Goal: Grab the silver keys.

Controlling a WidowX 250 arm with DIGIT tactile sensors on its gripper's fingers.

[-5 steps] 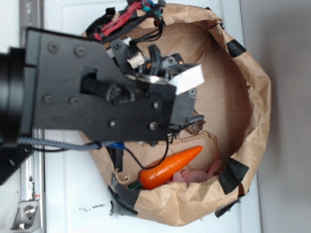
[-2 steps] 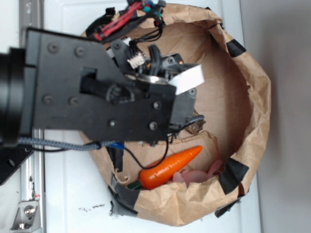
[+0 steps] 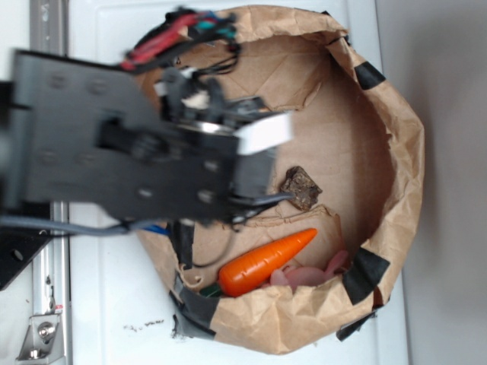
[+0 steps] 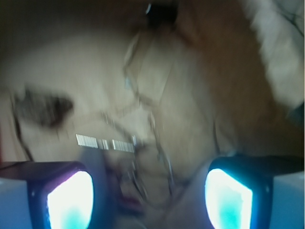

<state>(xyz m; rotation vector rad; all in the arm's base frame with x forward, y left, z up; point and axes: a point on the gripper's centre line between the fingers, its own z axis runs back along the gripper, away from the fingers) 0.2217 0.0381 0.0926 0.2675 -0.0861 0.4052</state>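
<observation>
The wrist view is blurred by motion. In it the silver keys (image 4: 155,164) show as thin wire rings and a shiny toothed strip lying on the brown paper floor. They sit low in the frame, between my two lit fingertips (image 4: 71,200). My gripper (image 4: 150,200) is open, jaws wide apart, with the keys below the gap and untouched as far as I can tell. In the exterior view the black arm (image 3: 129,152) covers the left of the paper bag bowl (image 3: 396,152), hiding both the fingers and the keys.
An orange toy carrot (image 3: 266,262) lies at the bowl's lower side, with pink plush ears (image 3: 312,275) beside it. A dark brown lump (image 3: 302,188) rests mid-bowl. The bowl's crumpled paper walls rise all around. White table surface (image 3: 114,304) lies outside.
The arm has shifted left, now motion-blurred. The dark brown lump it partly covered is now in plain sight.
</observation>
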